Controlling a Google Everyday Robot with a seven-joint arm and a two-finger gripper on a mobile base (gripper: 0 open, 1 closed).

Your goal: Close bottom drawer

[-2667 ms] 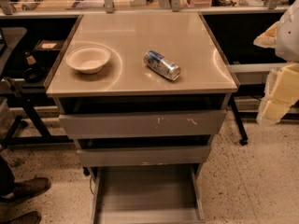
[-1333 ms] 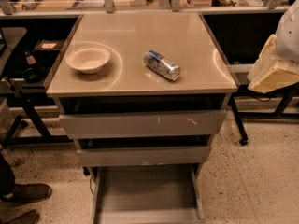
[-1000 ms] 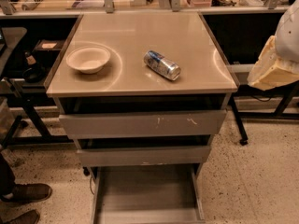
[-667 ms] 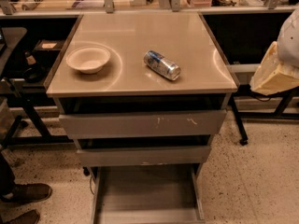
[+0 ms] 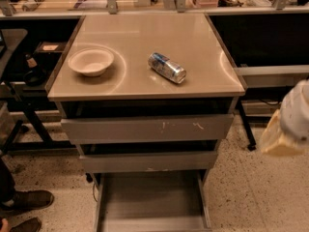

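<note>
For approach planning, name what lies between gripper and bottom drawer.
Camera view: only speckled floor separates the gripper, right of the cabinet, from the bottom drawer.

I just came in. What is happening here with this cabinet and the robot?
A robot is set to close the bottom drawer of a grey cabinet. That drawer stands pulled far out and looks empty. The end effector hangs to the right of the cabinet, apart from the drawer, so nothing is being pushed at this moment. On the cabinet top sit a bowl and a can lying on its side.
</note>
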